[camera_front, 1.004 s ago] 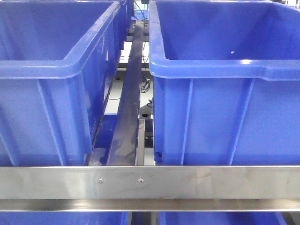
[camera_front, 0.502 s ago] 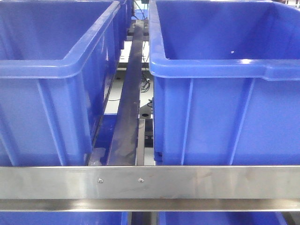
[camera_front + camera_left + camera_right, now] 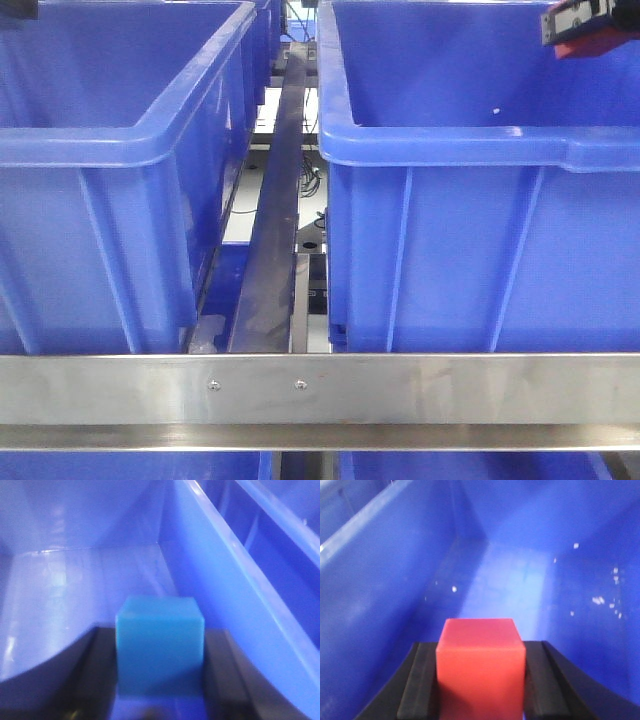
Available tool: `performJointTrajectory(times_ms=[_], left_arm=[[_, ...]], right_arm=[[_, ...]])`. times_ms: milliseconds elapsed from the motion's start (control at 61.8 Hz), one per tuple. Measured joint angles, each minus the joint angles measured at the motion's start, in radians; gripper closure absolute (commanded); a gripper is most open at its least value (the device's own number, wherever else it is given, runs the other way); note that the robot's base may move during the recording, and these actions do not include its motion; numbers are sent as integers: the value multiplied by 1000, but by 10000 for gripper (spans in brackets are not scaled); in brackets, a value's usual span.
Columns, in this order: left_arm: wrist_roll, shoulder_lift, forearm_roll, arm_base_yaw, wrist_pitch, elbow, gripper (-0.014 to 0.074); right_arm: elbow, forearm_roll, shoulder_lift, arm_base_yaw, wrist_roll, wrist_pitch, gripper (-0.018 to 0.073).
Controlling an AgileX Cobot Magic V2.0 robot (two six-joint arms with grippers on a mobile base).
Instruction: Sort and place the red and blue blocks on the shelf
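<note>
Where steel shelf (image 3: 320,390) rails cross, blue bins (image 3: 480,200)

Even, bright overhead light fills the front view, which is sharp, with soft sheen on the brushed silver steel rail (image 3: 320,388). Both wrist views are blurred; pale glare washes the glossy blue plastic bin floor (image 3: 55,580).

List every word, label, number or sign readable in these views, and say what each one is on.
None: no readable text in any view.
Blue block in the left end effector: plain faces.
Red block in the right end effector: plain faces.
Blue bins: no labels, only pale specks.
Shelf's steel rail: two screws, no markings.
</note>
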Motion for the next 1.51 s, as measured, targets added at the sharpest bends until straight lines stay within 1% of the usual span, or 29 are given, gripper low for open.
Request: performJointTrajectory(times_ms=[65, 113, 243, 356, 421, 469, 583, 648, 680, 761, 777, 793, 826, 858, 874, 890, 955, 1101, 1263, 1392, 1441, 1505], left_arm=[[0, 0, -4, 0, -1, 0, -20], [0, 0, -6, 0, -1, 0, -18], [0, 0, -6, 0, -1, 0, 4], [0, 0, -6, 0, -1, 0, 44], [0, 0, -6, 0, -1, 0, 84], [0, -5, -6, 0, -1, 0, 132], [0, -24, -6, 0, -1, 0, 246], [0, -34, -6, 0, -1, 0, 323], [0, -42, -6, 0, -1, 0, 358], [0, -57, -6, 16, -1, 0, 461], [0, -63, -6, 21, -1, 0, 477], [0, -66, -6, 30, -1, 0, 479], [0, -78, -6, 49, -1, 0, 468], [0, -92, -6, 67, -1, 0, 472], [0, -97, -6, 77, -1, 0, 474], [0, -102, -6, 85, -1, 0, 474], [0, -127, -6, 116, -1, 0, 474], [0, -201, -6, 169, 1, 0, 474], [0, -251, -6, 175, 38, 0, 474], [0, -279, -6, 175, 103, 3, 473], [0, -292, -6, 175, 102, 12, 474], [0, -317, -6, 175, 71, 37, 474]], right_arm=[[0, 0, 0, 0, 0, 0, 14], [0, 0, 0, 0, 0, 0, -13], [0, 0, 0, 0, 0, 0, -14], [0, 0, 0, 0, 0, 0, -14], [0, 0, 0, 0, -5, 0, -12], [0, -7, 0, 0, -17, 0, -13], [0, -30, -19, 0, -78, 0, -3], [0, -35, -45, 0, -112, 0, 34], [0, -35, -62, 0, -122, 0, 76], [0, -39, -106, 0, -140, 6, 215], [0, -39, -114, -2, -142, 9, 261], [0, -39, -122, -4, -142, 13, 293], [0, -41, -149, -12, -144, 21, 408], [0, -41, -165, -23, -148, 29, 487], [0, -42, -171, -28, -148, 31, 516], [0, -42, -177, -33, -148, 34, 525], [0, -42, -201, -63, -148, 50, 488], [0, -30, -240, -119, -150, 108, 491], [0, 37, -259, -128, -150, 170, 491], [0, 144, -273, -129, -150, 202, 491], [0, 167, -277, -129, -150, 202, 491], [0, 177, -283, -139, -150, 202, 491]])
